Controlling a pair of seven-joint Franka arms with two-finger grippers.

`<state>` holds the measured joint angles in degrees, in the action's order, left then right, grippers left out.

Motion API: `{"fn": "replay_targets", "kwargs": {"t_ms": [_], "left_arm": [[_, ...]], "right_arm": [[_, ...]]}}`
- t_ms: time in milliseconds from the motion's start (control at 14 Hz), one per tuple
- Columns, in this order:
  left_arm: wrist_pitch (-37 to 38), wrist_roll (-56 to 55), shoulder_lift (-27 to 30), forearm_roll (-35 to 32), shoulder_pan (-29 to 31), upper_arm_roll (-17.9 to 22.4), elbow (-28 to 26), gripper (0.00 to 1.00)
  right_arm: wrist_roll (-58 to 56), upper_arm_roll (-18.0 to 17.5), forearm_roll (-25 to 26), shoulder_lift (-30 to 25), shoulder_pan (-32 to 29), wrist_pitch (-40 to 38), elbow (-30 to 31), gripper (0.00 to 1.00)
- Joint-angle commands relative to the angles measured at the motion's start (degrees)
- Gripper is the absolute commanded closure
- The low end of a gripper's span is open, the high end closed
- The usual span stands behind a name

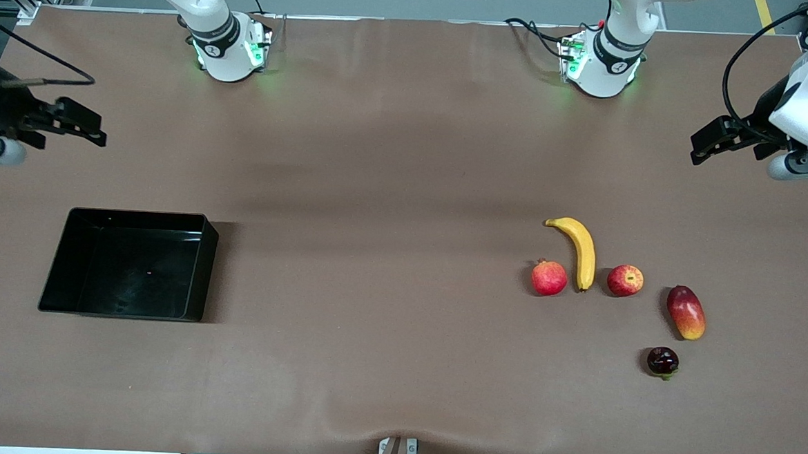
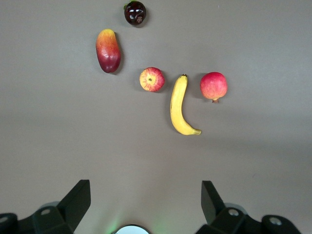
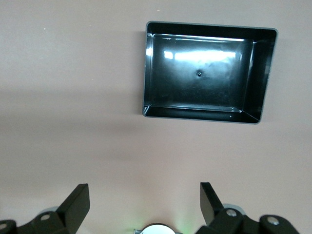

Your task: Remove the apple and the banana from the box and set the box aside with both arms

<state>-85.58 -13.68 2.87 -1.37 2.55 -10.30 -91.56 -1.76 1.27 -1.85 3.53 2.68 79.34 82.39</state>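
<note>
banana: long, curved, smooth yellow; toward left arm's end, between pomegranate and apple
apple: small, round, red with yellow patches
box: shallow glossy black tray, raised walls; toward right arm's end
around: oblong red-orange mango, dark round fruit, brown table
left gripper: raised over table edge, fingers spread, holding nothing
right gripper: raised over table edge, fingers spread, holding nothing

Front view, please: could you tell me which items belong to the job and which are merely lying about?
Belong to the job:
banana
apple
black tray

Lying about:
pomegranate
mango
small dark fruit
</note>
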Motion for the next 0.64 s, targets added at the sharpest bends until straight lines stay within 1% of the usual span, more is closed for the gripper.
{"fn": "replay_targets", "kwargs": {"t_ms": [0,214,286,429,571], "left_arm": [[0.5,0.8,0.3,0.2,0.6,0.0,0.2,0.0],[0.5,0.8,0.2,0.1,0.5,0.4,0.3,0.0],[0.5,0.6,0.2,0.1,0.5,0.4,0.4,0.0],[0.4,0.8,-0.1,0.1,0.4,0.3,1.5,0.0],[0.4,0.8,-2.1,0.0,0.3,0.3,3.5,0.0]], "right_arm": [[1.0,-0.6,0.8,-2.5,-1.4,-0.3,2.4,0.0],[1.1,-0.1,0.8,-6.0,-1.8,3.8,7.9,0.0],[1.1,-0.1,0.8,-6.2,-1.8,4.7,8.7,0.0],[1.1,-0.1,0.8,-5.9,-2.2,5.1,8.7,0.0],[1.1,-0.1,0.8,-5.7,-2.1,5.7,8.8,0.0]]}}
